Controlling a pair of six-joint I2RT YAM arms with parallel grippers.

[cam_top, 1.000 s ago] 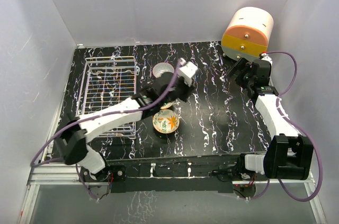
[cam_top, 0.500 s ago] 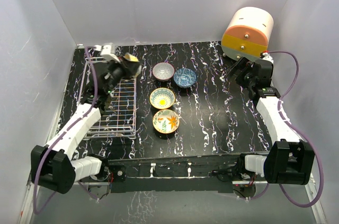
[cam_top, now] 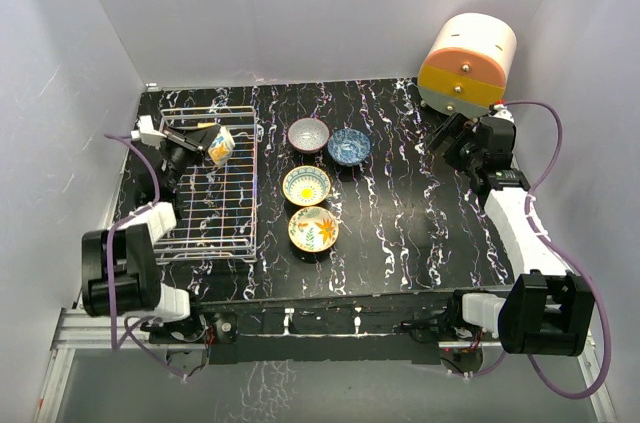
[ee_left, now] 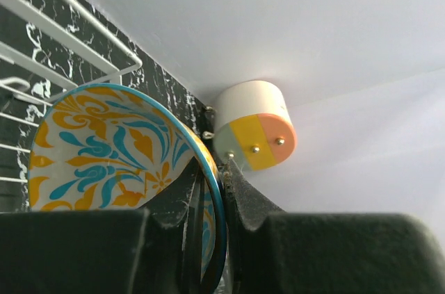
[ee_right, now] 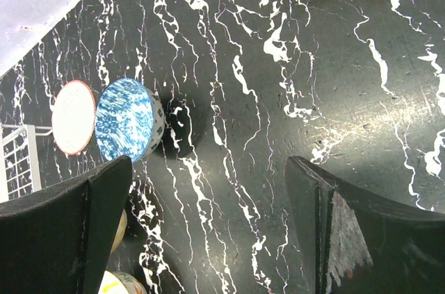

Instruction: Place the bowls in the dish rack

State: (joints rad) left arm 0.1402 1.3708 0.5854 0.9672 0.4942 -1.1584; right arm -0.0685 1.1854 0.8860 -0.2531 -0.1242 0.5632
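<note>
Top external view first: a moment back the left arm was stretched right across the table among the loose bowls. It has since swung over to the dish rack, and it now has a patterned bowl up over the rack's far end. That looks to me like one bowl picked and brought most of the way, with only the setting-down left. Four more sit where they were, just right of the rack: a grey bowl, a blue bowl, a yellow bowl and an orange floral bowl. From the left wrist view, the left fingers are pressed nearly together on the carried bowl's rim, one inside and one outside. The bowl is tipped up on edge, so its orange and teal inside faces the lens. I can't tell whether it touches the wires yet. The left arm is folded tightly back on itself at the table's left side, elbow near its base, wrist reaching out over the rack. The right arm hasn't budged; it stands by the drum, with the right fingers spread wide and holding nothing above bare table.
</note>
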